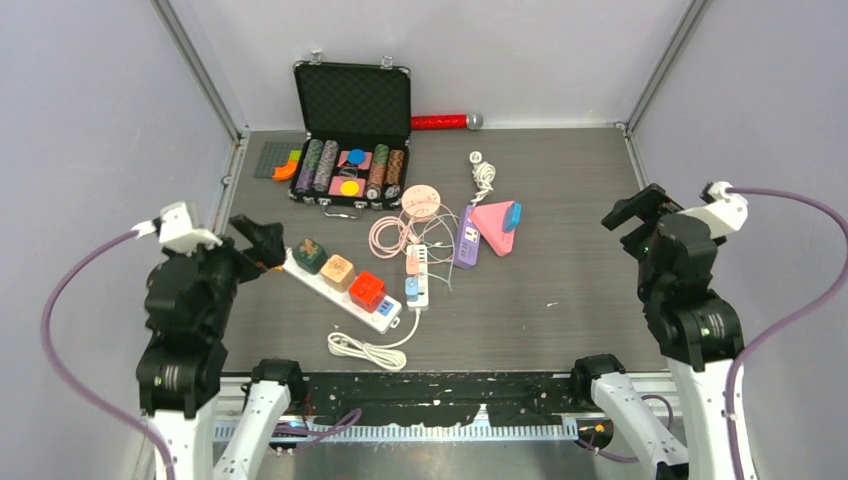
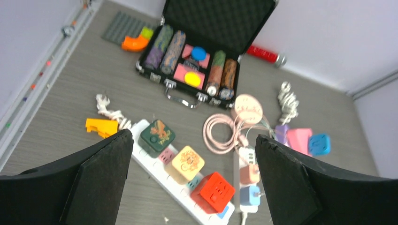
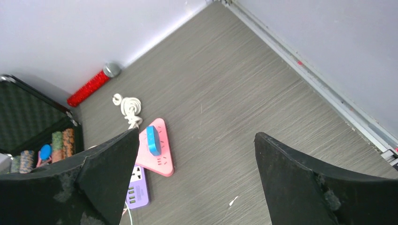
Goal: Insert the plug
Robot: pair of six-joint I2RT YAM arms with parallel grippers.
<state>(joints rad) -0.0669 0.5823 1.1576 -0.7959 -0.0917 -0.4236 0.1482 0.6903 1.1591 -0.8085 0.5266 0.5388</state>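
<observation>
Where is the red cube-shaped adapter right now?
In the top view, the red cube-shaped adapter sits left of centre on the long white power strip, beside the tan cube adapter, toward the strip's end away from its cord.

No text, brand or number can be read. Between the jaws of the left gripper (image 2: 192, 137), the green cube (image 2: 157, 135) and cream cube (image 2: 187, 161) bear orange marks, too blurred to read.
</observation>
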